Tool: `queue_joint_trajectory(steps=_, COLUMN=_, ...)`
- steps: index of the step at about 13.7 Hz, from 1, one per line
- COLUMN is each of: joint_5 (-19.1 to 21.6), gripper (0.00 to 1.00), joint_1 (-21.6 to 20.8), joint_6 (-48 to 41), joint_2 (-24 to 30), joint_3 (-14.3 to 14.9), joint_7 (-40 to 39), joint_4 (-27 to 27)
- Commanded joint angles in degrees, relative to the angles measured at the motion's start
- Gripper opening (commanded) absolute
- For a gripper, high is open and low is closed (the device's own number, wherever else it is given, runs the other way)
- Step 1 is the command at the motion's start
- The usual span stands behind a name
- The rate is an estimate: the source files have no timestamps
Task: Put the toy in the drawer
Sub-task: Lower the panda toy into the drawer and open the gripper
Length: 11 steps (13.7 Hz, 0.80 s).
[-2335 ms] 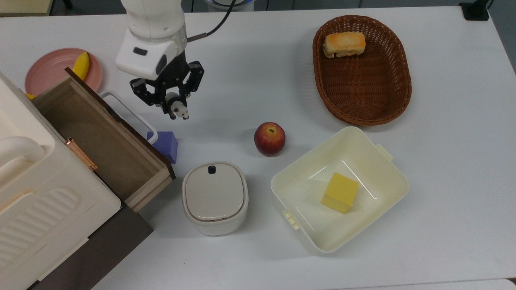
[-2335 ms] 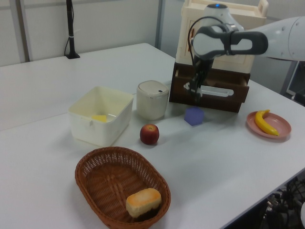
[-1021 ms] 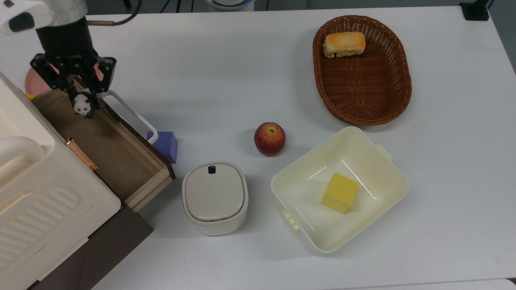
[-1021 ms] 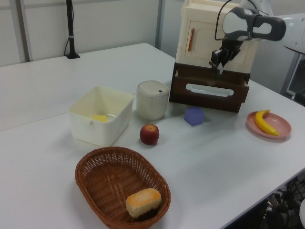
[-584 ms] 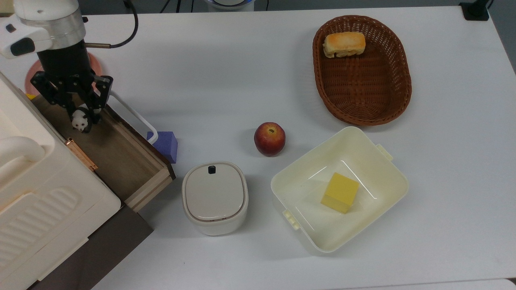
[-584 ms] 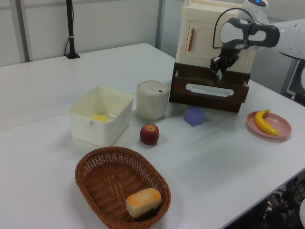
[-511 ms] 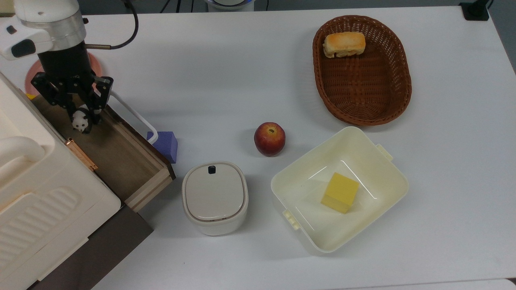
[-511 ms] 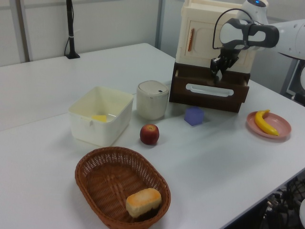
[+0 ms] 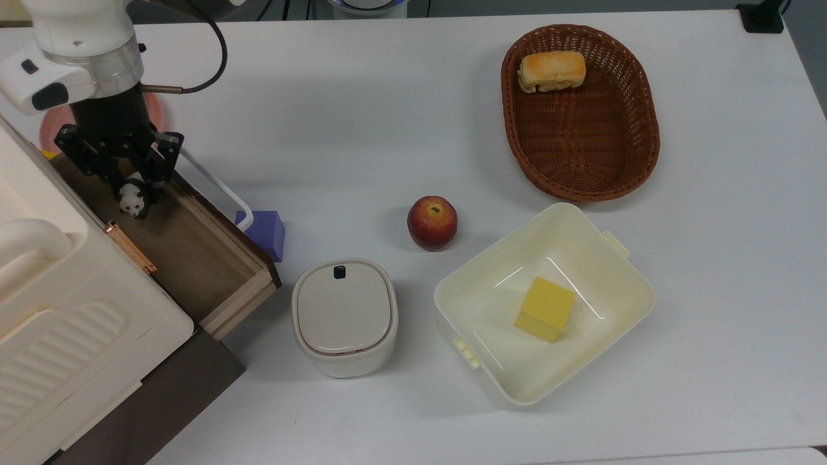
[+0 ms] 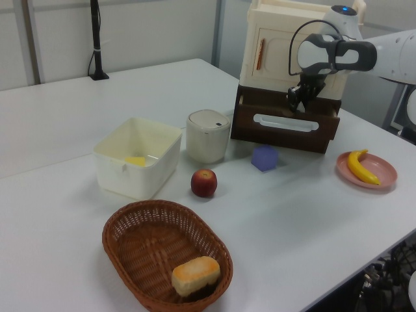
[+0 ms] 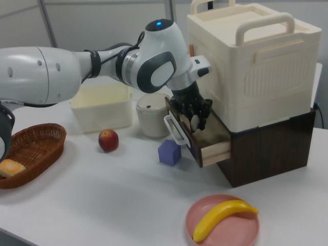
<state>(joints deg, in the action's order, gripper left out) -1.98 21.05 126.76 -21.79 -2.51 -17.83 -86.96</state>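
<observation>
The toy (image 9: 132, 202), a tiny black-and-white panda, hangs between the fingers of my gripper (image 9: 136, 192), which is shut on it. Both are low inside the open wooden drawer (image 9: 187, 248), toward its end at the top view's upper left, close to the cream cabinet (image 9: 58, 323). In the right view the gripper (image 11: 196, 122) reaches down behind the drawer's white loop handle (image 11: 174, 130), with the toy (image 11: 195, 122) a pale spot at its tips. From the left view the gripper (image 10: 298, 102) dips behind the dark front panel (image 10: 247, 127). Whether the toy touches the drawer floor is unclear.
A purple block (image 9: 265, 232) lies just outside the drawer front. On the table are an apple (image 9: 431, 223), a lidded white canister (image 9: 344, 316), a cream tub (image 9: 614, 258) holding a yellow cube (image 9: 544, 309), and a wicker basket (image 9: 639, 142) with bread (image 9: 551, 70). A banana (image 11: 223, 220) rests on a pink plate (image 11: 205, 215).
The gripper carried the toy from above the table near the purple block to over the drawer, then lowered it inside. In the last half second it sank slightly more.
</observation>
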Motion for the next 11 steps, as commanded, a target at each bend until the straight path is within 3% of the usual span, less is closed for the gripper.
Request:
queue_joint_trajectory(steps=1, joint_5=-1.71, gripper=0.02, joint_1=-0.40, joint_6=1.21, joint_2=0.87, joint_3=0.49, joint_7=0.08, joint_4=-1.89)
queue_joint_trajectory(steps=3, joint_5=-1.89, gripper=0.06, joint_1=-0.40, joint_6=1.12, joint_2=0.87, joint_3=0.49, joint_7=0.17, joint_4=-1.98)
queue_joint_trajectory(steps=5, joint_5=-2.24, gripper=0.35, joint_1=-0.40, joint_6=1.12, joint_2=0.87, joint_3=0.49, joint_7=0.17, joint_4=-1.98)
queue_joint_trajectory(steps=6, joint_5=-3.37, gripper=0.62, joint_1=-0.40, joint_6=1.12, joint_2=0.87, joint_3=0.49, joint_7=0.34, joint_4=-1.98)
queue_joint_trajectory(steps=7, joint_5=-3.99, gripper=0.74, joint_1=-0.49, joint_6=1.12, joint_2=0.87, joint_3=0.41, joint_7=0.34, joint_4=-2.07)
queue_joint_trajectory(steps=8, joint_5=-4.43, gripper=1.00, joint_1=-0.49, joint_6=1.12, joint_2=0.87, joint_3=0.40, joint_7=0.34, joint_4=-2.07)
queue_joint_trajectory(steps=11, joint_5=-5.84, gripper=1.00, joint_1=-0.57, joint_6=1.03, joint_2=0.87, joint_3=-0.12, joint_7=0.78, joint_4=-2.07)
